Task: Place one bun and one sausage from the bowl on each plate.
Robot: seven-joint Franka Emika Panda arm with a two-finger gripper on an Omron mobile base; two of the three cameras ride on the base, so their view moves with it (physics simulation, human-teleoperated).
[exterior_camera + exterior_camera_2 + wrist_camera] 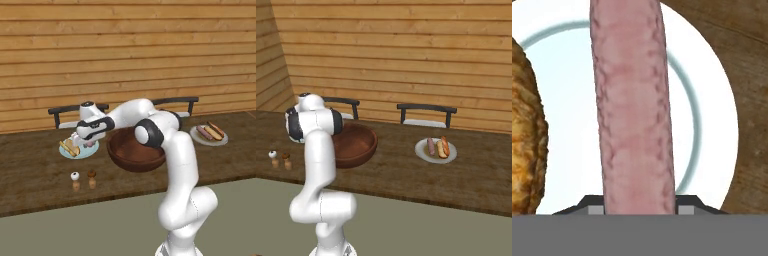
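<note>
The tool (82, 141) is clamped on a sausage (634, 110), and from the hand view that pink cylinder runs straight out from between the jaws, long axis pointing away from the camera. Right beneath it: the left plate (712, 100), pale and round, so the drop zone lies directly under the load. A bun (524, 135) already sits on that plate, just beside the sausage and roughly parallel to it. From the left base view, the tool hovers over that plate (92, 150) on the desk (30, 165), beside the bowl (132, 152). Over on the far plate (423, 150), a bun and sausage pair is already down. My read: lower and let go, and the set is done.
</note>
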